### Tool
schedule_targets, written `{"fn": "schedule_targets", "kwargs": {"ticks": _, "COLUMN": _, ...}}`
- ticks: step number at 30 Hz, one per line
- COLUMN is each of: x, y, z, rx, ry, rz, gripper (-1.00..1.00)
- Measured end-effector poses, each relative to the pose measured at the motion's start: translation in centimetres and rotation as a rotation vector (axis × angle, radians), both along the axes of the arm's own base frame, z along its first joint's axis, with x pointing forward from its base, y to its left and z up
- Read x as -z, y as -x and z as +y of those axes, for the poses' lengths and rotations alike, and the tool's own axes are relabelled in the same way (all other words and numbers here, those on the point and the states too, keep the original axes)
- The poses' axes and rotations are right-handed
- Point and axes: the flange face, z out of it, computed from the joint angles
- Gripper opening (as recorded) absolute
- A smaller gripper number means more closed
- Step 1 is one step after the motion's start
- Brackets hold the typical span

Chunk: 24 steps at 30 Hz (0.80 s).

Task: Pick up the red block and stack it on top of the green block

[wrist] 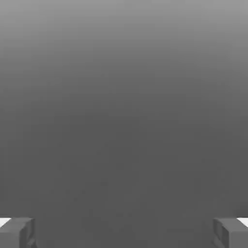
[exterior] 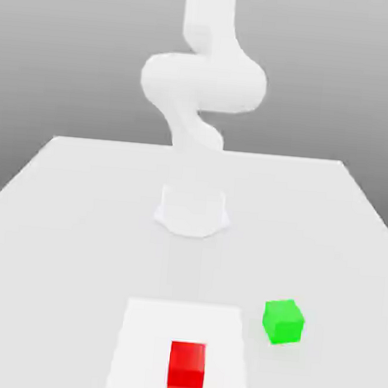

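Observation:
The red block lies near the table's front edge, on a paler square patch of the tabletop. Up and toward the exterior view's right of it sits the green block, a short gap away, on the plain table surface. In the hand view my gripper is open, its two grey fingertips standing far apart with nothing between them, against a plain grey background. The white arm rises from its base and bends upward out of the exterior view.
The arm's round white base stands mid-table behind both blocks. The white table stretches wide to either side, with its back edge beyond the base.

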Motion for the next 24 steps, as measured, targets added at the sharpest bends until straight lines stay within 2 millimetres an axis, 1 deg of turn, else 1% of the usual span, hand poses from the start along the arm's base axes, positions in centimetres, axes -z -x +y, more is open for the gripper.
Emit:
{"fn": "schedule_targets", "kwargs": {"ticks": 3, "x": 5.3, "y": -3.7, "z": 0.1, "rx": 0.002, "ry": 0.002, "rz": 0.094, "gripper": 0.0}}
{"fn": "schedule_targets", "kwargs": {"ticks": 6, "x": 10.8, "y": -6.6, "z": 0.3, "rx": 0.003, "ry": 0.003, "rz": 0.183, "gripper": 0.0}}
{"fn": "schedule_targets", "kwargs": {"ticks": 9, "x": 16.5, "y": -8.7, "z": 0.4, "rx": 0.004, "ry": 0.004, "rz": 0.272, "gripper": 0.0}}
{"fn": "schedule_targets", "kwargs": {"ticks": 12, "x": 22.4, "y": -10.1, "z": 0.5, "rx": 0.005, "ry": 0.004, "rz": 0.361, "gripper": 0.0}}
{"fn": "schedule_targets", "kwargs": {"ticks": 15, "x": 28.3, "y": -10.8, "z": 0.6, "rx": 0.005, "ry": 0.003, "rz": 0.45, "gripper": 0.0}}
{"fn": "schedule_targets", "kwargs": {"ticks": 18, "x": 34.2, "y": -10.7, "z": 0.7, "rx": 0.004, "ry": 0.001, "rz": 0.539, "gripper": 0.0}}
{"fn": "schedule_targets", "kwargs": {"ticks": 20, "x": 38.1, "y": -10.2, "z": 0.8, "rx": 0.003, "ry": 0.0, "rz": 0.599, "gripper": 0.0}}
{"fn": "schedule_targets", "kwargs": {"ticks": 23, "x": 43.8, "y": -8.9, "z": 0.9, "rx": 0.003, "ry": -0.003, "rz": 0.688, "gripper": 0.0}}
{"fn": "schedule_targets", "kwargs": {"ticks": 24, "x": 45.4, "y": -8.6, "z": 0.9, "rx": 0.003, "ry": -0.003, "rz": 0.706, "gripper": 0.0}}
